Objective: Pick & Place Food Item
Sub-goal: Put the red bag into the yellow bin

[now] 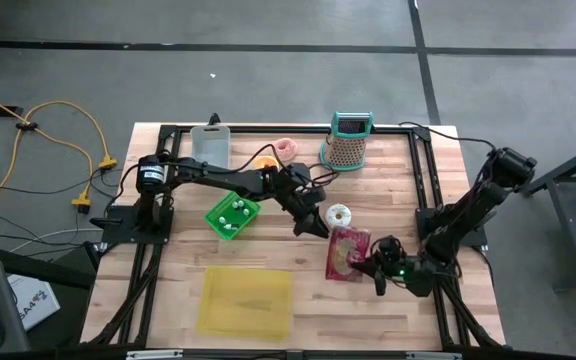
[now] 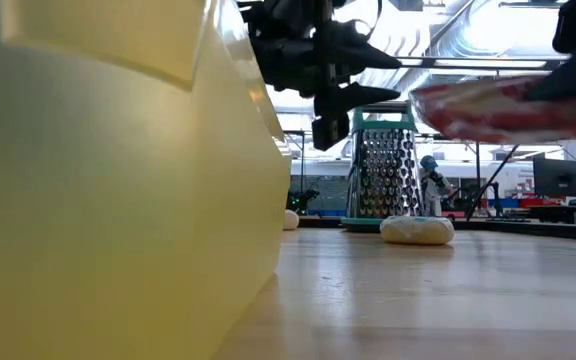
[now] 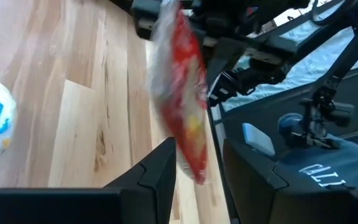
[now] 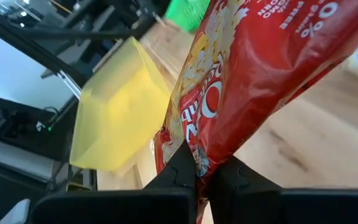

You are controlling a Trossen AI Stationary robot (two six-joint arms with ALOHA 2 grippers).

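Right wrist view: right gripper [image 4: 199, 163] clamped on snack bag [image 4: 253, 68], lifted.
Left gripper [image 3: 194, 165]: part open, empty, fingertips short of bag's far end.
Advice: right brings bag to left gripper; left closes on it, then right lets go.

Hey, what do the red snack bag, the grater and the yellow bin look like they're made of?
The red printed snack bag looks like thin glossy plastic film: it creases and shines. The box grater seems to be perforated shiny metal with a teal, probably plastic, handle. The yellow rectangular bin looks like translucent matte plastic, since light glows through its wall in the low view.
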